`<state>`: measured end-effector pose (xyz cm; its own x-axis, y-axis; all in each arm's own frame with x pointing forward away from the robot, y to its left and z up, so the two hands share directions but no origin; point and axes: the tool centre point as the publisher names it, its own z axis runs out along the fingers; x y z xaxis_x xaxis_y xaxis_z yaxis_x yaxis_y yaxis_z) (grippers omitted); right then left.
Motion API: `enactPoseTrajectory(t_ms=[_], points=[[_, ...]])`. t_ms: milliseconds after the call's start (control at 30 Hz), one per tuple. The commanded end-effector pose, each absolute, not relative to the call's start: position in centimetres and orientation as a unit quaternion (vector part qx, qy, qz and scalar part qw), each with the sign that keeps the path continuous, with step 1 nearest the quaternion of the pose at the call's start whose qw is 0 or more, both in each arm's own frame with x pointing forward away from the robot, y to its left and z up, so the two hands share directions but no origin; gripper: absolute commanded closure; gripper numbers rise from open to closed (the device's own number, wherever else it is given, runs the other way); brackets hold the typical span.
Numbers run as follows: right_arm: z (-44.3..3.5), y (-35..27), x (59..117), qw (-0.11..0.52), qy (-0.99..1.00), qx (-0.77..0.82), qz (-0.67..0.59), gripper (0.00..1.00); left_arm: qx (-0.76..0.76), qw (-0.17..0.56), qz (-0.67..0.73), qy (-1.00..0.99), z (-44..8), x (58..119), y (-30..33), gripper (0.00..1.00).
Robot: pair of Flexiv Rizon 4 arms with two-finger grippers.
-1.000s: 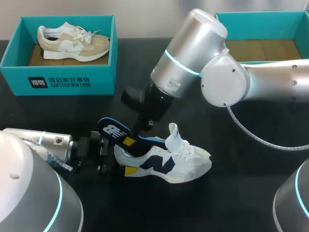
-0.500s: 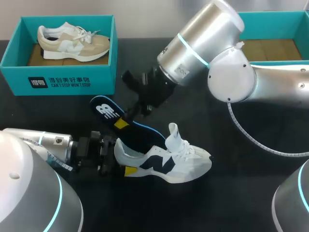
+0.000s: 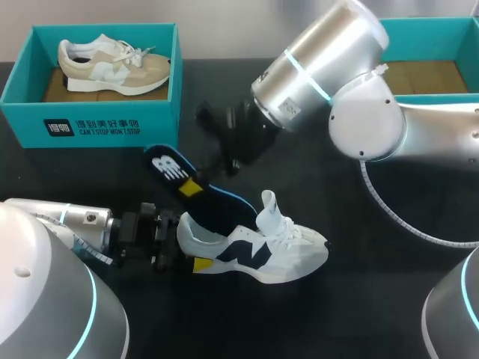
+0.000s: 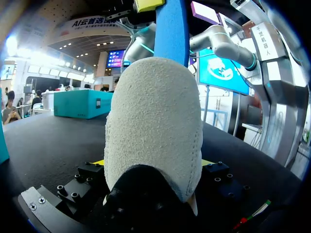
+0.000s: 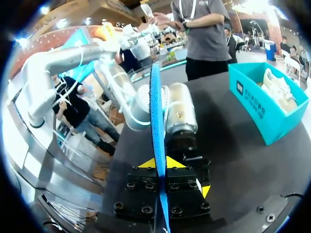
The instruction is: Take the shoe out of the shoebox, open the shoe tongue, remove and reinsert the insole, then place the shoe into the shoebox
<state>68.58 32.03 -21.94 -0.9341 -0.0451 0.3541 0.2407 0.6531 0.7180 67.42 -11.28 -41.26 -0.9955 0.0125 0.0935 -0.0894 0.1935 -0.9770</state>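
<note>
Insole (image 3: pixel 193 188), pinched edge-on in right tool (image 5: pixel 160 164), angles out of shoe (image 3: pixel 262 250) whose heel left tool (image 4: pixel 151 164) clamps.

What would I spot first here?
A blue insole sticks half out of the white shoe mid-table, pinched by the right arm's fingers. The left arm's fingers clamp the shoe's heel. Back left, a teal shoebox holds a beige shoe.
</note>
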Motion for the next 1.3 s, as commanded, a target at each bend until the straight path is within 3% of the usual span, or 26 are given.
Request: enactPoseTrajectory(t_ms=[33,300,433,900,1300], points=[[-19.9,30.3,68.1,0.162,-0.871,-0.051,-0.461,1.0,0.026,0.04,0.634,-0.772,-41.5,67.5,-11.2,1.0],[-14.0,28.4,70.0,0.142,-0.851,-0.046,-0.503,1.0,0.026,0.04,0.634,-0.772,-41.5,67.5,-11.2,1.0],[-11.3,26.9,71.4,0.188,-0.816,-0.02,-0.546,1.0,0.026,0.04,0.634,-0.772,-41.5,67.5,-11.2,1.0],[-11.3,26.9,71.4,0.188,-0.816,-0.02,-0.546,1.0,0.026,0.04,0.634,-0.772,-41.5,67.5,-11.2,1.0],[-2.3,20.8,70.3,0.096,-0.769,-0.031,-0.632,1.0,0.026,0.04,0.634,-0.772,-41.5,67.5,-11.2,1.0]])
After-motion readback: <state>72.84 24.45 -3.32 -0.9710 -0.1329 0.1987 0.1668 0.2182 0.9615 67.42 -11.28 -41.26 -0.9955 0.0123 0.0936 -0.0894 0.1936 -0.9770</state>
